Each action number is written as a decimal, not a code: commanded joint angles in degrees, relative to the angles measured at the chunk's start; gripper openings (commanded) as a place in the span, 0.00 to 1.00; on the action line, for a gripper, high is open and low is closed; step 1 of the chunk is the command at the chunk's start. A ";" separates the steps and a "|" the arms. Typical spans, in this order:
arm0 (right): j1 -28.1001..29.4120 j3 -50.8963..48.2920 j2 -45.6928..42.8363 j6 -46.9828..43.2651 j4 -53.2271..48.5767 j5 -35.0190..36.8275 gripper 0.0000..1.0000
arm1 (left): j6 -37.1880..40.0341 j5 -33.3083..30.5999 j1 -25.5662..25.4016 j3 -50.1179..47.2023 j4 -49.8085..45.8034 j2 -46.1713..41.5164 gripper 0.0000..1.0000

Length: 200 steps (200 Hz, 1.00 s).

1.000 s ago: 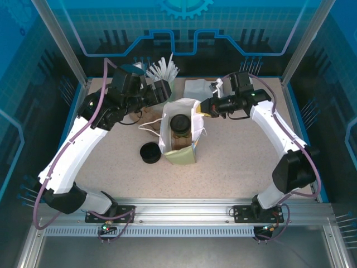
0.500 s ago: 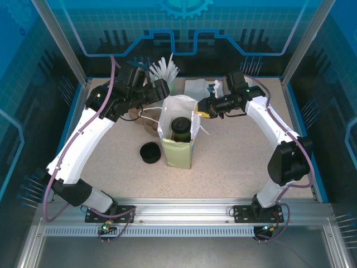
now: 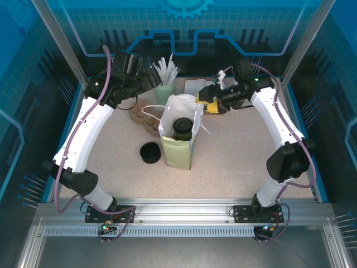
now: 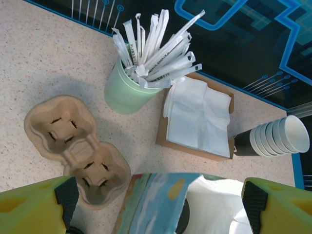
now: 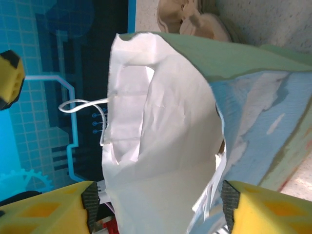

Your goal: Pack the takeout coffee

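The takeout coffee (image 3: 181, 127) stands inside the open paper bag (image 3: 177, 153) at the table's middle; its round black lid shows from above, and the bag wall hides most of its body. In the left wrist view a dark sliver of the lid (image 4: 183, 219) peeks past the bag's blue printed side (image 4: 156, 204). My left gripper (image 3: 149, 79) hovers open behind and above the bag, its jaws (image 4: 160, 200) spread wide with nothing held. My right gripper (image 3: 207, 105) is at the bag's right rim, open (image 5: 158, 204), with the white bag wall (image 5: 161, 146) between its fingers.
A squat black lid (image 3: 149, 152) lies left of the bag. Behind stand a cardboard cup carrier (image 4: 73, 146), a green cup of wrapped straws (image 4: 124, 90), a napkin tray (image 4: 200, 117) and a stack of lidless cups (image 4: 278, 139). Enclosure walls surround the table.
My left gripper has pulled back from the bag's left rim toward the straws. The right gripper shifted slightly back at the bag's right rim. The bag stands a bit more upright.
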 commanded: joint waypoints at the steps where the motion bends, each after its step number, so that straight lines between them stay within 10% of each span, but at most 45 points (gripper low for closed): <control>1: -1.98 2.83 -2.60 -3.98 -9.16 2.10 0.72 | 5.01 0.74 1.30 0.90 3.86 -0.45 0.88; 200: -6.61 -27.27 -45.77 -2.42 5.58 9.26 0.68 | 10.04 0.46 7.05 -21.77 33.61 -5.81 0.91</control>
